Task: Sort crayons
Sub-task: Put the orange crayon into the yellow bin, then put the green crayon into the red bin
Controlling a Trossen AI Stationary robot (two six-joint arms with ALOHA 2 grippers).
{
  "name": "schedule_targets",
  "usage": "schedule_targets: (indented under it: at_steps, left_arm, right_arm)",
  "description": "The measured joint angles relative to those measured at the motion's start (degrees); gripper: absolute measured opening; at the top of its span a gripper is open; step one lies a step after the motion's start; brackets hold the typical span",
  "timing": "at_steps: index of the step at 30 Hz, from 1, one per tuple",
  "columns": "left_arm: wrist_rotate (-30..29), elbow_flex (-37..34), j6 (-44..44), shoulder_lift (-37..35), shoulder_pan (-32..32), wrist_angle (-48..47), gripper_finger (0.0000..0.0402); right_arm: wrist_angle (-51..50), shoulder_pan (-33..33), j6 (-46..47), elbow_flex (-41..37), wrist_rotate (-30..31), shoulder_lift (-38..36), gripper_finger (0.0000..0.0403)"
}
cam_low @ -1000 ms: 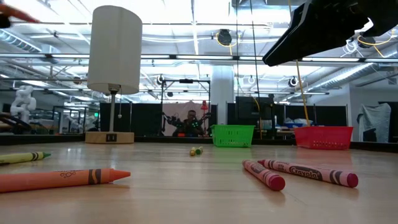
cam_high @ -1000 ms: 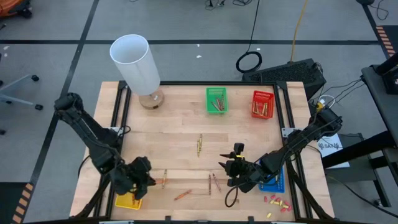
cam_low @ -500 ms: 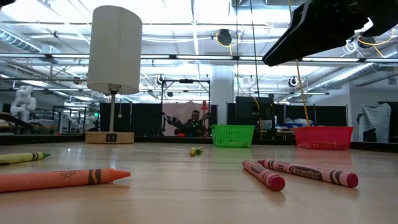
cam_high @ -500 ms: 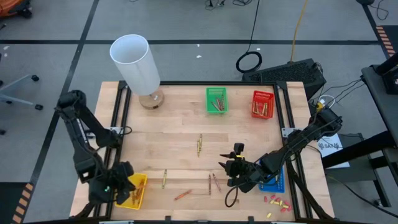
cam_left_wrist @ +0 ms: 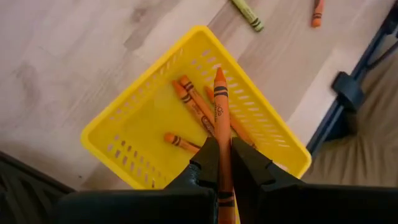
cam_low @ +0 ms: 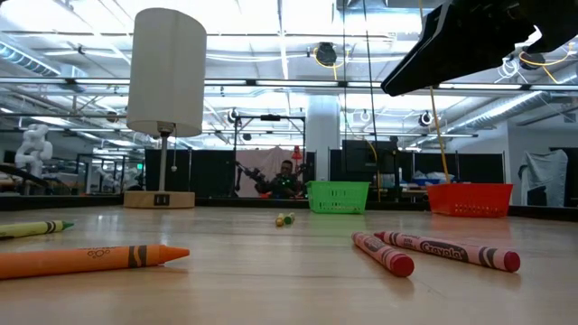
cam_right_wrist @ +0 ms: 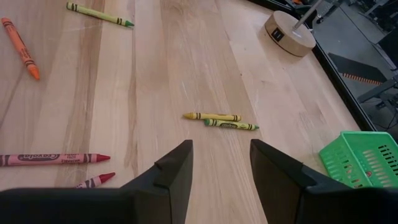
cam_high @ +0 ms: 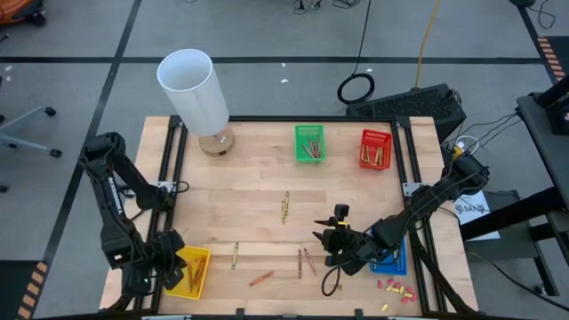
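My left gripper (cam_left_wrist: 222, 146) hangs over the yellow basket (cam_high: 197, 263) at the table's near left corner, shut on an orange crayon (cam_left_wrist: 219, 99). Several orange crayons (cam_left_wrist: 194, 107) lie in that basket. My right gripper (cam_right_wrist: 221, 149) waits open above the table's near middle (cam_high: 331, 238), holding nothing. Loose crayons lie flat on the wood: two red ones (cam_high: 305, 260), an orange one (cam_high: 260, 278), an olive one (cam_high: 236, 255) and a yellow-green pair (cam_high: 285, 206). My left gripper pinches the orange crayon's back half (cam_left_wrist: 221, 127) between its two fingers. The crayon lies along the fingers, and its pointed end (cam_left_wrist: 219, 73) sticks out past the fingertips. The fingers slant steeply down from above. The crayon is lifted clear, above the basket's inside.
A green basket (cam_high: 309, 143) and a red basket (cam_high: 375, 148) with crayons stand at the far edge. A blue basket (cam_high: 391, 260) sits under my right arm. A white lamp (cam_high: 197, 89) stands far left. Small red and yellow bits (cam_high: 396, 287) lie near right.
My left gripper has swung with the orange crayon toward the table's left edge, from just right of the yellow basket to over it, turning and sinking a little as it went. It has stayed shut on the crayon. The right arm has kept still.
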Motion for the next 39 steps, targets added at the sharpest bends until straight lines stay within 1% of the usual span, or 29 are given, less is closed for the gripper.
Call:
schedule_targets:
  at_steps: [2, 4, 6, 8, 14, 17, 20, 22, 24, 27, 30, 33, 36, 39]
  left_arm:
    - [0.36, 0.0, -1.79, 1.2, 0.02, -0.62, 0.0021]
    - [2.32, 0.0, -3.8, 2.41, 0.35, -1.62, 0.0027]
    - [5.16, 0.0, -4.32, 3.67, 0.7, -1.62, 0.004]
    - [6.69, -0.02, -4.34, 4.81, 0.87, -1.67, 0.0058]
    - [7.74, -0.02, -4.3, 6.4, 2.21, -1.67, 0.0128]
    - [7.82, -0.02, -4.28, 6.05, 3.1, -1.07, 0.0154]
    - [7.85, -0.02, -4.25, 5.25, 3.95, 0.1, 0.0168]
    - [7.82, -0.02, -4.01, 4.76, 4.42, 0.65, 0.017]
    - [7.23, 0.08, -1.99, 4.4, 5.09, 0.92, 0.0171]
    - [3.54, 1.27, 4.03, 4.37, 6.36, 0.82, 0.0171]
    - [-3.15, 2.36, 10.24, 4.37, 8.22, 0.96, 0.0171]
    - [-11.06, 2.54, 16.53, 4.37, 10.24, 0.91, 0.0171]
    - [-20.77, 2.54, 23.22, 4.45, 12.46, 0.82, 0.0171]
    - [-29.48, 2.54, 26.25, 4.48, 14.64, 1.05, 0.0171]
  right_arm:
    - [0.0, -0.01, 0.0, 0.0, 0.0, 0.0, 0.0144]
    - [0.0, 0.0, 0.0, 0.0, 0.0, 0.0, 0.0144]
    - [0.0, -0.01, 0.0, 0.0, 0.0, 0.0, 0.0144]
    - [0.0, 0.01, 0.0, 0.0, 0.0, 0.0, 0.0144]
    - [0.02, 0.0, 0.0, 0.0, 0.0, 0.0, 0.0144]
    - [0.02, 0.0, 0.0, 0.0, 0.0, 0.0, 0.0144]
    - [0.02, 0.01, 0.0, 0.0, 0.0, 0.0, 0.0144]
    - [0.02, -0.01, 0.0, 0.0, 0.0, 0.0, 0.0144]
    - [0.02, 0.0, 0.0, 0.0, 0.0, 0.0, 0.0144]
    - [0.02, 0.0, 0.0, 0.0, 0.0, 0.0, 0.0144]
    - [0.02, -0.01, 0.0, 0.0, 0.02, 0.0, 0.0144]
    - [0.22, -0.01, 0.0, 0.0, 0.02, 0.0, 0.0144]
    - [0.24, -0.01, 0.0, 0.0, 0.02, 0.0, 0.0144]
    - [0.24, -0.01, 0.02, 0.0, 0.02, 0.0, 0.0144]
